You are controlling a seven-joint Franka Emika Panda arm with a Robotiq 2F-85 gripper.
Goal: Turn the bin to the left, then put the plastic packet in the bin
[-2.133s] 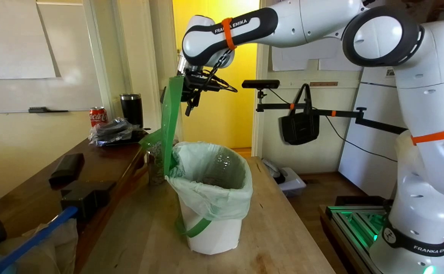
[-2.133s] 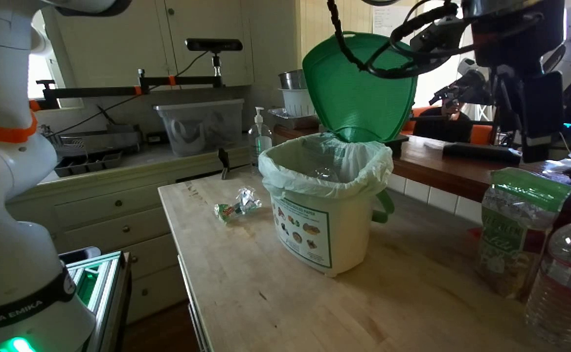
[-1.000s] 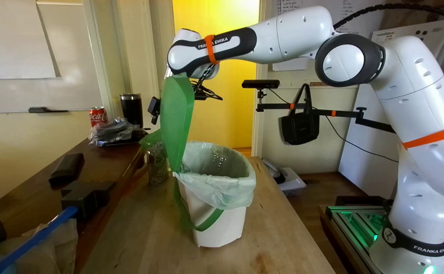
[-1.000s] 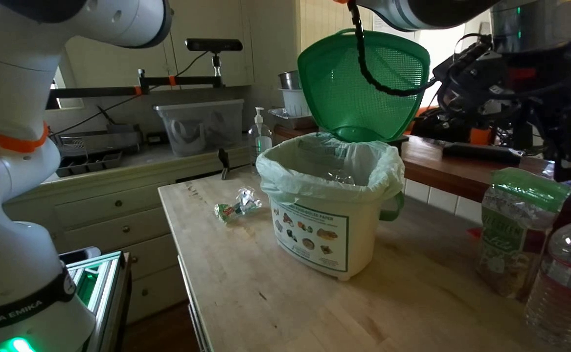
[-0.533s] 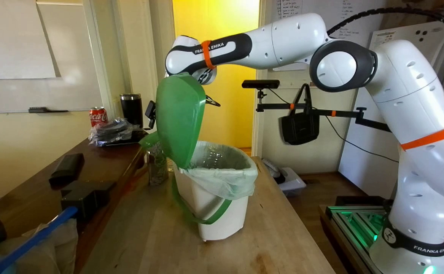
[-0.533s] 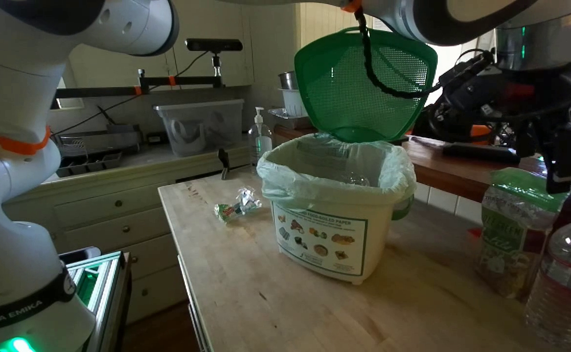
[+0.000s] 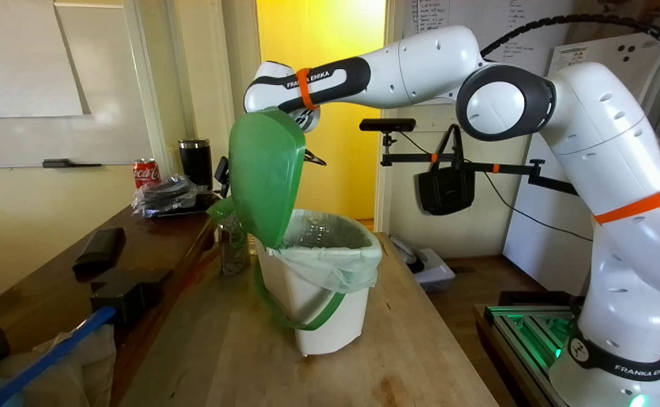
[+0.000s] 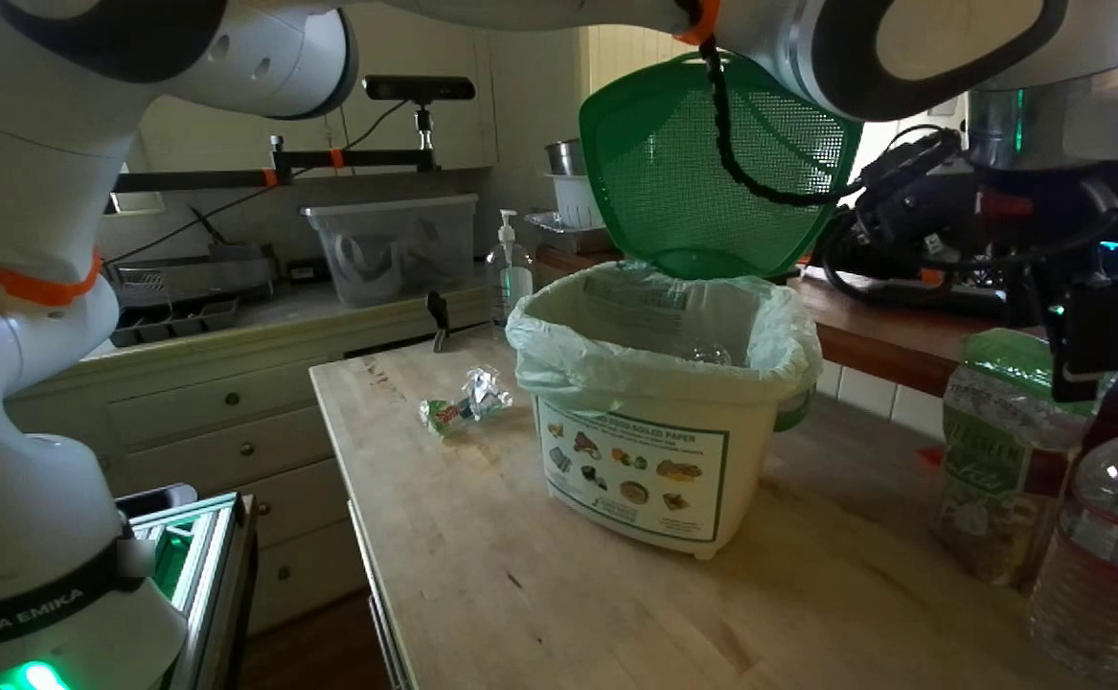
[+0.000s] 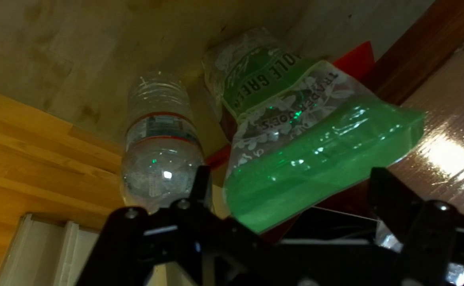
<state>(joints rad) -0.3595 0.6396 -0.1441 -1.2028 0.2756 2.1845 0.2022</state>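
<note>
The white bin stands upright on the wooden table in both exterior views (image 7: 330, 333) (image 8: 750, 460), its green lid (image 8: 712, 172) raised and its pale liner showing. Its picture label (image 8: 635, 470) faces that exterior view. A clear plastic packet with a green top stands behind the bin (image 7: 233, 246) and at the right (image 8: 999, 460); it also shows in the wrist view (image 9: 287, 119). My gripper (image 9: 290, 171) is open and empty above the packet, whose green top lies between the fingertips in that view. In an exterior view the lid hides most of the gripper.
A clear water bottle (image 9: 162, 147) stands right beside the packet; it also shows in an exterior view (image 8: 1109, 556). A crumpled shiny wrapper (image 8: 463, 407) lies on the table near the bin. A raised dark wooden counter (image 7: 188, 232) with several objects borders the table.
The bin has turned, so its label and the outside of its lid face the exterior views more. My gripper has moved away from the lid and down toward the packet.
</note>
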